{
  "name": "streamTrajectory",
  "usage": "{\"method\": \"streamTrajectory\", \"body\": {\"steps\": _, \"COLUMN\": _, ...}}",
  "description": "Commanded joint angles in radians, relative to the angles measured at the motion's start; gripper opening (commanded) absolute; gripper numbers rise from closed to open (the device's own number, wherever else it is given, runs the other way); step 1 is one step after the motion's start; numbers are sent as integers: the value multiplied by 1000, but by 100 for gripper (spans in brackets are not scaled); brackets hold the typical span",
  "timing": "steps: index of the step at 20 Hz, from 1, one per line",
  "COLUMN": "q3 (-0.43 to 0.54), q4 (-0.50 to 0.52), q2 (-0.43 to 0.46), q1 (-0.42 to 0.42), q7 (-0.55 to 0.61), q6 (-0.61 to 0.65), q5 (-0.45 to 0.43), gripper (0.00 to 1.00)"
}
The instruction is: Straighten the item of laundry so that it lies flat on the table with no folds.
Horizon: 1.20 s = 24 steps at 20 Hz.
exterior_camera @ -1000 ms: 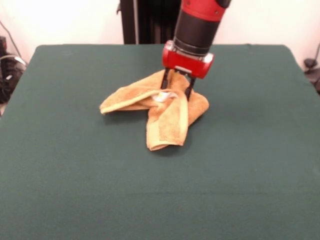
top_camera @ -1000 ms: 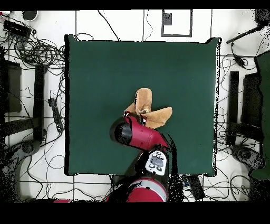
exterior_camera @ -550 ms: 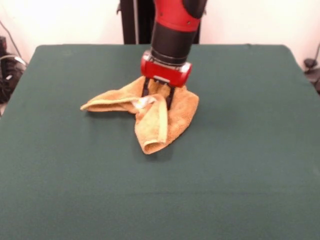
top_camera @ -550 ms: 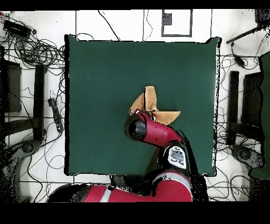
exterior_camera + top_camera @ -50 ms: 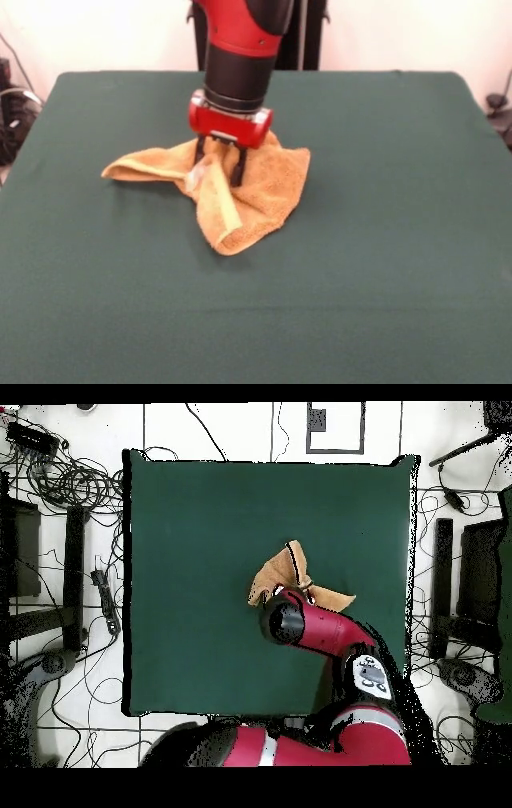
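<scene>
The item of laundry is an orange-tan towel, crumpled near the middle of the green table. One folded flap points left and another toward the front. My gripper comes straight down onto its raised centre and is open around a bunch of cloth. A small white tag shows beside the finger on the left in the front view. In the overhead view the towel lies just beyond the red arm, which hides the gripper.
Green table cloth surrounds the towel on all sides. Off the table, the floor holds tangled cables and dark stands to the left and right.
The gripper has moved left in the front view, dragging the towel with it. The towel's right part has spread wider and its left flap has stretched out.
</scene>
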Motion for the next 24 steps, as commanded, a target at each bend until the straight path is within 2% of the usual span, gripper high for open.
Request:
{"method": "streamTrajectory", "body": {"steps": 1, "q3": 136, "q4": -156, "q2": 10, "q1": -71, "q7": -58, "q6": 114, "q5": -75, "gripper": 100}}
{"method": "streamTrajectory", "body": {"steps": 3, "q3": 149, "q4": -158, "q2": 12, "q1": -81, "q7": -46, "q6": 109, "q5": -91, "gripper": 100}}
{"method": "streamTrajectory", "body": {"steps": 8, "q3": 146, "q4": -139, "q2": -5, "q1": -66, "q7": 22, "q6": -19, "q5": -145, "gripper": 100}}
{"method": "streamTrajectory", "body": {"steps": 13, "q3": 136, "q4": -164, "q2": 30, "q1": -52, "q7": 55, "q6": -58, "q5": -171, "gripper": 100}}
{"method": "streamTrajectory", "body": {"steps": 18, "q3": 96, "q4": -143, "q2": 34, "q1": -10, "q7": 119, "q6": -101, "q5": -165, "gripper": 100}}
{"method": "streamTrajectory", "body": {"steps": 24, "q3": 32, "q4": -123, "q2": 6, "q1": 46, "q7": 142, "q6": -120, "q5": -149, "gripper": 100}}
